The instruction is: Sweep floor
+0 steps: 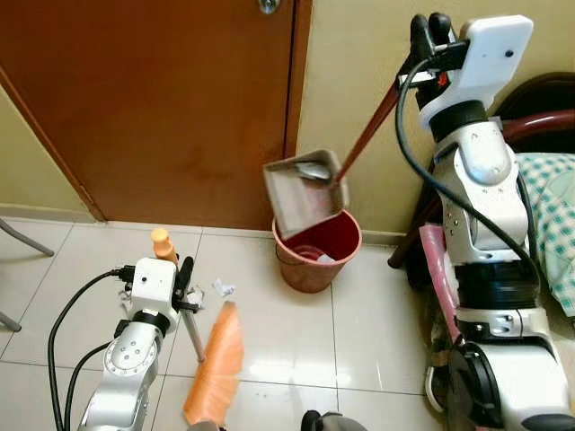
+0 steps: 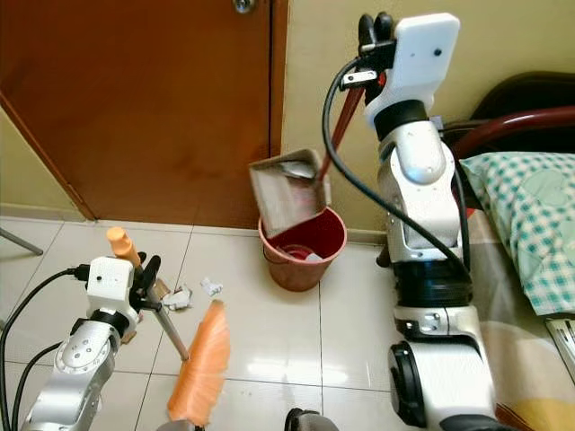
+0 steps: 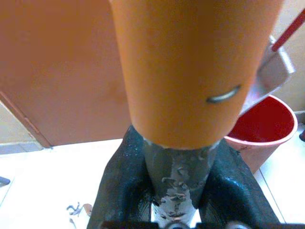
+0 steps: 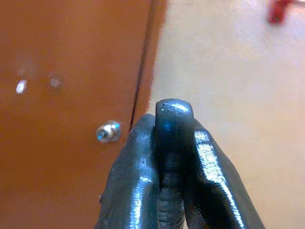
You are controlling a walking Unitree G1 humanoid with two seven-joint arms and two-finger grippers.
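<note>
We see a brown wooden door (image 1: 153,99) filling the view from 9 to 12 o'clock, its metal knob (image 4: 108,131) high up near 12. A darker door frame (image 1: 296,81) runs along its edge, and a pale yellow wall (image 1: 359,72) continues from 12 toward 2 o'clock. The floor (image 1: 377,323) is glossy white tile with thin grout lines, bright with reflected light near 6 o'clock. At 3 o'clock stands a bed with a dark wooden headboard (image 2: 526,99) and a green checked pillow (image 2: 530,215). A thin metal leg (image 1: 22,238) shows at 9 o'clock.
</note>
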